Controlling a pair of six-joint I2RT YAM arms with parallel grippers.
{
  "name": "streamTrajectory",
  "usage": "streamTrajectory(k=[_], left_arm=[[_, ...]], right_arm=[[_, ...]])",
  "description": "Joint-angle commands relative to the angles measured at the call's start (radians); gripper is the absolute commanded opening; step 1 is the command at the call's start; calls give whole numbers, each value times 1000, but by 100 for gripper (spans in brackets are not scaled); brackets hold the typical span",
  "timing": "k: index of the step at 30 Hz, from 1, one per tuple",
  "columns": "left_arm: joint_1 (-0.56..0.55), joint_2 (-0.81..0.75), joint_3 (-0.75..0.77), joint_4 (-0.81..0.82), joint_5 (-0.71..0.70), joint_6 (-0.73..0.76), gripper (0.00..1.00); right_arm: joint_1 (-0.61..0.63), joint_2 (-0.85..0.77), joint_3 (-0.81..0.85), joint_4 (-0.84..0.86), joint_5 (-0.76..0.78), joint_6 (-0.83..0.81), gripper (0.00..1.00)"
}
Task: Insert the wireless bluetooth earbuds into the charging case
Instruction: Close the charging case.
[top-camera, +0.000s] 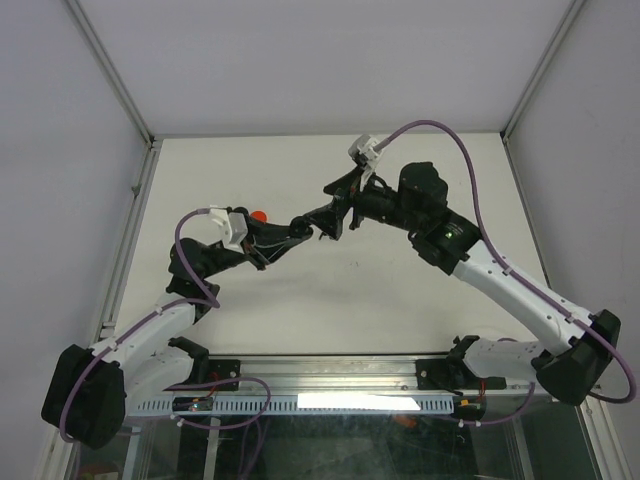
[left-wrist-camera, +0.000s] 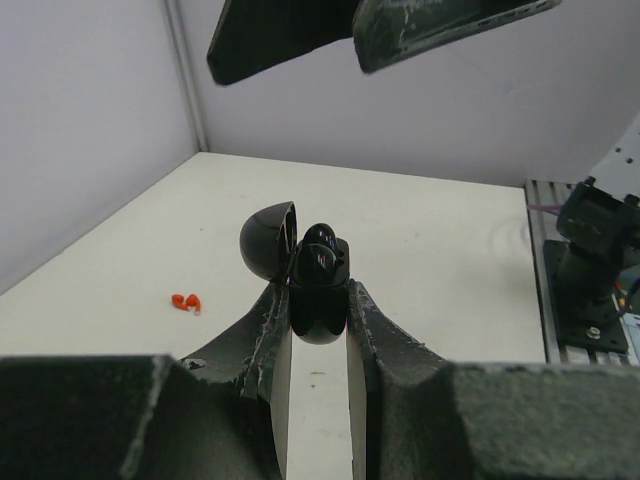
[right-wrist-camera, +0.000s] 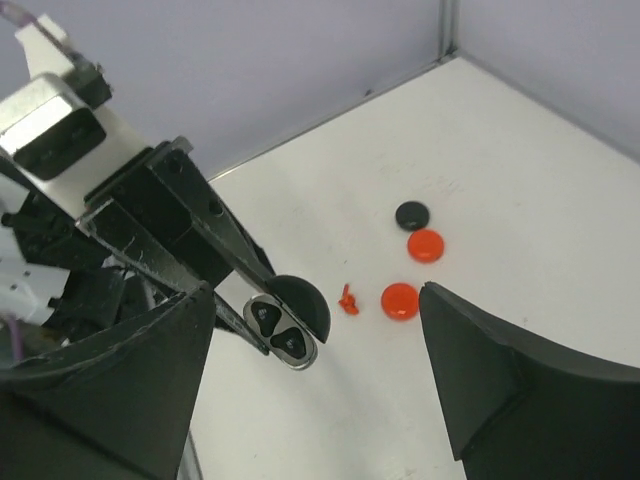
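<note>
1. Top view: my left gripper (top-camera: 315, 230) and my right gripper (top-camera: 333, 205) meet tip to tip over the middle of the white worktop (top-camera: 400, 300). A red disc (top-camera: 258, 215) lies by my left wrist. What I hold is too small to tell here.
2. Left wrist view: my left gripper is clamped tight on the black charging case (left-wrist-camera: 320, 310), its lid (left-wrist-camera: 268, 240) swung open to the left. One of the black earbuds (left-wrist-camera: 322, 252) pokes up from it. The red earbuds (left-wrist-camera: 186, 301) lie together on the worktop, well apart from the case.
3. Right wrist view: my right gripper is spread wide and holds nothing. Both black earbuds sit in the case, each with a pale mark too small to read. The red earbuds lie near the case, beside a red disc; a second red disc (right-wrist-camera: 425, 245) and a black disc (right-wrist-camera: 411, 214) lie beyond.
</note>
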Motion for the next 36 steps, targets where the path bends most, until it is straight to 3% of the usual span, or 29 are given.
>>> streamTrajectory(k=[1, 13, 20, 36], left_arm=[[6, 14, 45, 109, 151, -53, 0], [7, 41, 56, 165, 223, -107, 0], [7, 37, 81, 71, 163, -112, 0], [6, 83, 159, -90, 92, -185, 0]], right_arm=[[-60, 18, 28, -40, -336, 64, 87], [-88, 150, 27, 32, -592, 129, 89], [-89, 142, 29, 13, -685, 107, 87], [-120, -1, -27, -70, -510, -6, 86]])
